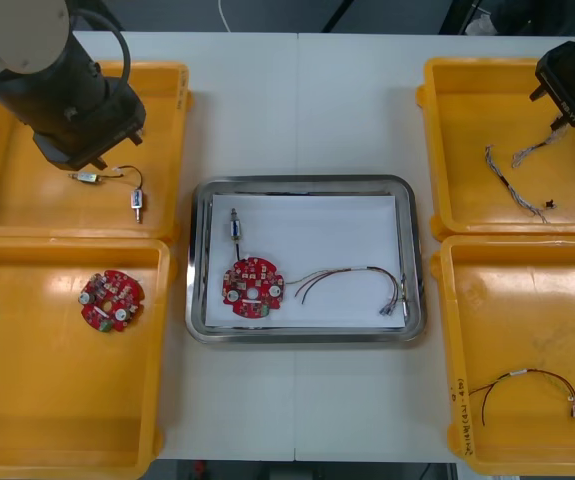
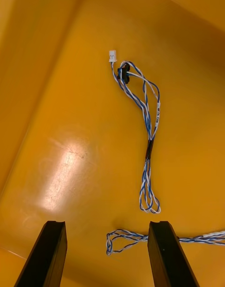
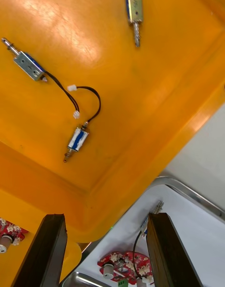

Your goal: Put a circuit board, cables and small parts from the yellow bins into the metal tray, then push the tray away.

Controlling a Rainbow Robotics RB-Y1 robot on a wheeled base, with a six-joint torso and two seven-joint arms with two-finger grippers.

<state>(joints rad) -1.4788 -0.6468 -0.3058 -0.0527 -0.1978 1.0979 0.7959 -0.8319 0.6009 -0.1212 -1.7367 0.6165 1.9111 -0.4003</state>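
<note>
1. light table [image 1: 297, 110]. clock directions are read on the front view, 12 = far edge, dial centred on the tray.
2. four yellow plastic bins, two per side: 10 o'clock bin [image 1: 27, 205], 8 o'clock bin [image 1: 27, 390], 2 o'clock bin [image 1: 467, 130], 4 o'clock bin [image 1: 507, 320].
3. shiny rectangular metal tray [image 1: 195, 260], white inside, at mid-table between the bin pairs.
4. left gripper [image 3: 107, 216]: hovers over the 10 o'clock bin near its tray-side corner. fingers wide apart, holding nothing.
5. right gripper [image 2: 107, 223]: hovers over the 2 o'clock bin. fingers wide apart, holding nothing.
6. round red circuit board [image 1: 253, 288]: flat in the tray, at 7 o'clock of it. a second round red circuit board [image 1: 110, 299] lies in the 8 o'clock bin.
7. cables:
   - thin cable of reddish and pale wires [image 1: 352, 280] in the tray, from just beside the board's 3 o'clock edge to the tray's 4 o'clock corner.
   - twisted blue and white cables [image 2: 147, 128] on the floor of the 2 o'clock bin. one loop lies below the right gripper, just beside one finger.
   - dark thin cable [image 1: 527, 378] in the 4 o'clock bin.
8. small metal parts:
   - one small metal part [image 1: 235, 225] in the tray at 10 o'clock, with a black lead running toward the board.
   - three loose small metal parts [image 3: 78, 139] in the 10 o'clock bin, apart from each other, beyond the left fingers.
</note>
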